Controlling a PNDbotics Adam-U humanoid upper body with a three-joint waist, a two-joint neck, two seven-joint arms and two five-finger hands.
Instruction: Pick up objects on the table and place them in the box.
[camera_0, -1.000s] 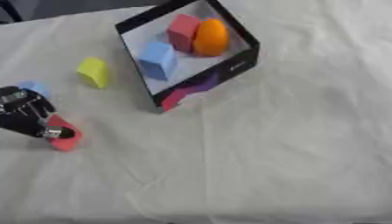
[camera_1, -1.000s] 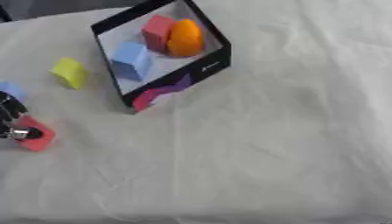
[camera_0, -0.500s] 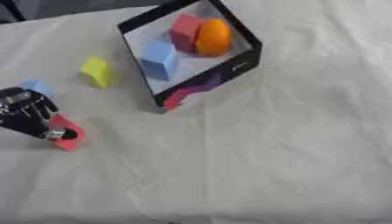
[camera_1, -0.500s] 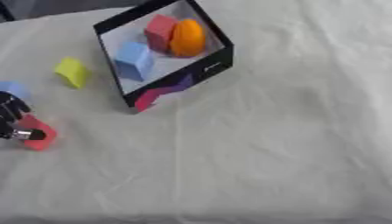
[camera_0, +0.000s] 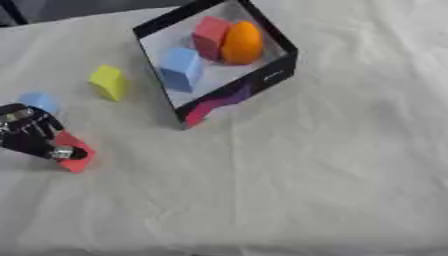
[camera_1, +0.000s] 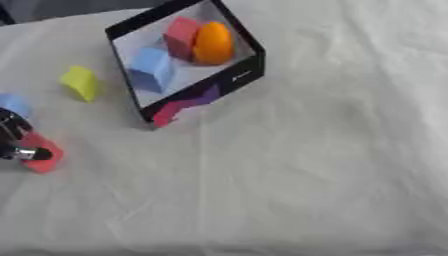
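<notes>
Nothing changed: left hand (camera_0: 33, 136) still curled on red foam block (camera_0: 73, 151) near table's (camera_0: 332, 165) left edge; lift pending.

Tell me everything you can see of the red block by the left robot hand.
The red block is a small, matte, foam-like piece with flat faces, lying tilted on the white cloth near the table's left edge. The left robot hand sits over its upper left part, fingers curled onto it, so part is hidden. It lies outside the box, below the pale blue block.
</notes>
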